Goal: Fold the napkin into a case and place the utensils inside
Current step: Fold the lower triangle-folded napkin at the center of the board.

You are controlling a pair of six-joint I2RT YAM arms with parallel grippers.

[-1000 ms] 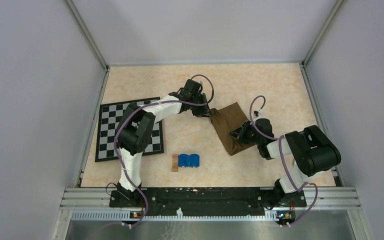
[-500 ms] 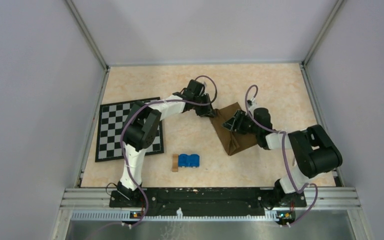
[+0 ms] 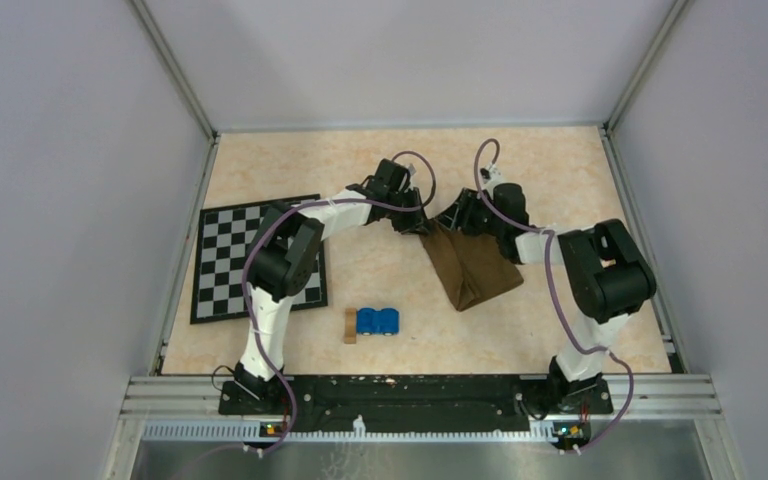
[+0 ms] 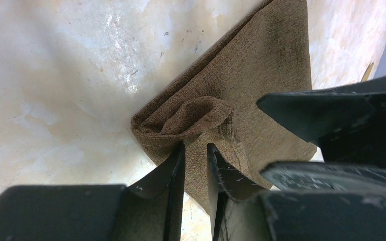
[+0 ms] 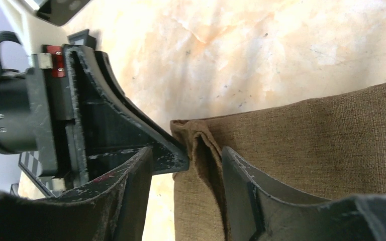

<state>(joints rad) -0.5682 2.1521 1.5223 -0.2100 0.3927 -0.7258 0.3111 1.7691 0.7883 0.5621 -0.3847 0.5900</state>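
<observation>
Brown and folded, the cloth napkin (image 3: 475, 268) lies on the pale counter (image 3: 560, 170), its far corner at the left gripper's parted fingertips, where the right gripper (image 5: 188, 160) has just arrived, jaws apart, probably to regrip for another fold.

- The top camera looked down from high above and behind the arm bases, facing the far wall. It took in the whole table (image 3: 560, 160), with both arms small.
- The left wrist camera sat just behind the left gripper (image 4: 196, 148), very near, looking along its fingers (image 4: 173, 170) at the napkin (image 4: 261, 75) corner at their tips.
- The right wrist camera sat just behind the right gripper (image 5: 187, 153), equally near, facing the napkin between and right of its fingers (image 5: 130, 175).
- Both wrist views shared that corner. The right gripper showed right of the left fingers, and the left gripper showed left of the right fingers.
</observation>
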